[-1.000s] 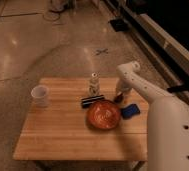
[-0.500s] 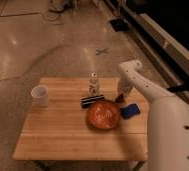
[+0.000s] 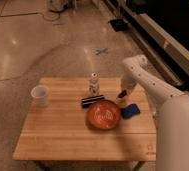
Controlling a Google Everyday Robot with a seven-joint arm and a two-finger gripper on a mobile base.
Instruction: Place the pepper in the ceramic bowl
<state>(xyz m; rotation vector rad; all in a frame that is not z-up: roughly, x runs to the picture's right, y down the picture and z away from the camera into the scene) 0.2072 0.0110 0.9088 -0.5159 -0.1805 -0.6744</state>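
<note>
The ceramic bowl (image 3: 103,114) is wide, shallow and orange-red, and sits on the wooden table (image 3: 58,135) right of centre. My gripper (image 3: 121,95) hangs from the white arm just above the bowl's far right rim. A small slim red pepper (image 3: 122,93) shows at the gripper's tip, and the gripper looks shut on it. The pepper is off the table and outside the bowl's centre.
A black rectangular bar (image 3: 93,100) lies just behind the bowl. A blue block (image 3: 130,110) lies to the bowl's right. A small white bottle-like item (image 3: 94,82) stands behind the bar. A white cup (image 3: 40,95) stands at the table's left.
The upper arm has shifted slightly to the right. The gripper stays close to the bowl's far right rim with the red item at its tip.
</note>
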